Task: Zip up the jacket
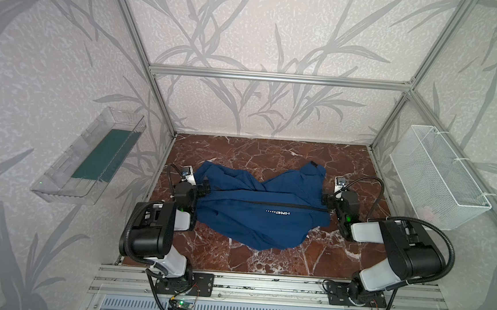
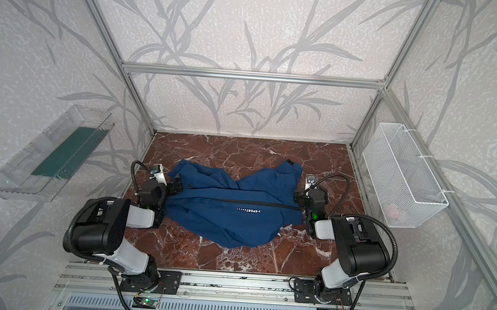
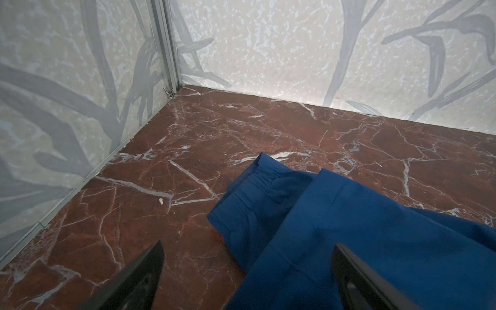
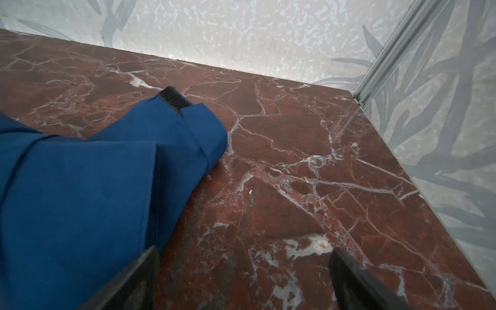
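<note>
Top views, both: the jacket (image 1: 255, 213) lay crumpled in the middle of the marble table (image 1: 271, 154), with its zipper (image 1: 238, 202) running left to right. At its left end sat the left gripper (image 1: 204, 188), at its right end the right gripper (image 1: 326, 201). Both stood spread wide, holding nothing. Judged: the arms flanked the zipper line so each could tension one end.

Pale wallpaper (image 1: 250, 27) with grey leaf sprays covers the walls; an aluminium frame (image 1: 276, 77) edges them; the red-brown marble floor (image 1: 271, 157) is veined white; a clear tray (image 1: 59, 192) hangs left, a white wire basket (image 1: 428, 174) right.
</note>
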Robot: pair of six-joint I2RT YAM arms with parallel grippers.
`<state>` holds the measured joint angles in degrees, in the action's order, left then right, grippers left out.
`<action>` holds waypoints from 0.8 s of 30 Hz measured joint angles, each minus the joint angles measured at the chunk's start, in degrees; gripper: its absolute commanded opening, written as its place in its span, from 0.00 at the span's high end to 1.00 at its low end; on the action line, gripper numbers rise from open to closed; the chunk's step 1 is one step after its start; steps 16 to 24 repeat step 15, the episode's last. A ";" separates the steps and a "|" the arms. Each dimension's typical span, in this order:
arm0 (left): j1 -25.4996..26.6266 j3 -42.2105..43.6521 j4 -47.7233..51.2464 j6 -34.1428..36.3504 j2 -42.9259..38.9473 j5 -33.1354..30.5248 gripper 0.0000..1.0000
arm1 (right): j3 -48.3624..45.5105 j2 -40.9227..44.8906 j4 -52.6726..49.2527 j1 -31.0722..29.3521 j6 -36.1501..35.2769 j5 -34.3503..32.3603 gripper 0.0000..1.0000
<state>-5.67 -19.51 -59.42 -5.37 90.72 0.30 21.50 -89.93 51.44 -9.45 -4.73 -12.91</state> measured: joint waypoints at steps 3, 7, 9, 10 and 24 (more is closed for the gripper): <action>0.00 0.00 1.40 0.13 0.00 0.00 0.01 | 0.00 0.00 -0.11 0.00 0.04 0.13 0.01; 0.00 0.00 2.08 0.22 0.00 0.00 0.01 | 0.00 0.00 -0.15 0.00 0.13 0.17 0.01; 0.00 0.00 2.08 0.22 0.00 0.00 0.01 | 0.00 0.00 -0.24 0.00 0.15 0.17 0.01; 0.00 0.00 2.08 0.22 0.00 0.00 0.01 | 0.00 0.00 -0.26 0.00 0.15 0.17 0.01; 0.00 0.00 2.10 0.24 0.00 0.00 0.01 | 0.52 0.09 -1.95 2.14 0.39 4.11 0.01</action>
